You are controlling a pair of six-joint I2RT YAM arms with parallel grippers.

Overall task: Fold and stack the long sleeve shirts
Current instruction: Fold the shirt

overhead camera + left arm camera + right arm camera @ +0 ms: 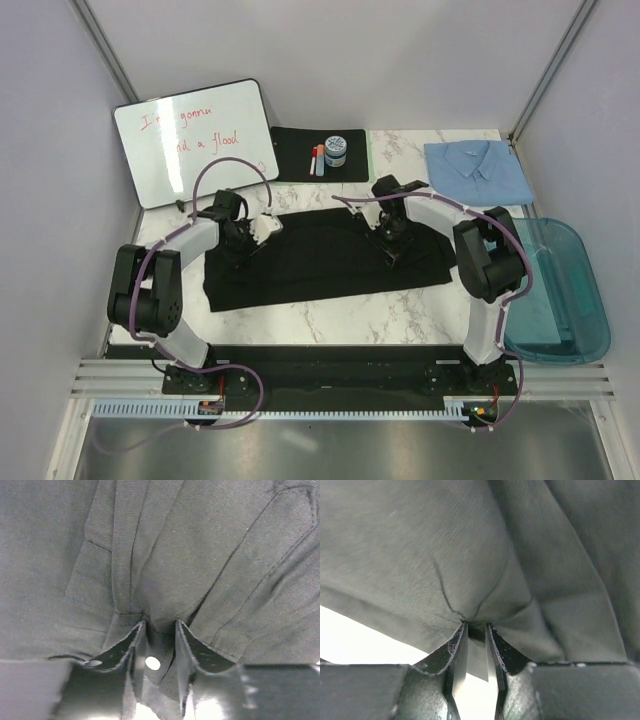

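Observation:
The black long sleeve shirt (pixel 320 260) lies spread across the middle of the table. My left gripper (pixel 243 240) is in its left part. In the left wrist view the left gripper (pixel 160 622) is shut on a fold of the black shirt (pixel 200 555), and a white button (pixel 153 663) shows between the fingers. My right gripper (pixel 388 245) is at the shirt's right part. In the right wrist view the right gripper (pixel 476 625) pinches the black shirt (pixel 445 545), with creases running out from the tips. The light blue shirt (pixel 478 170) lies folded at the back right.
A whiteboard (pixel 195 140) leans at the back left. A black green-edged mat (pixel 295 152) behind the shirt carries markers (pixel 317 160) and a small jar (pixel 335 151). A blue plastic bin (pixel 570 290) stands at the right edge.

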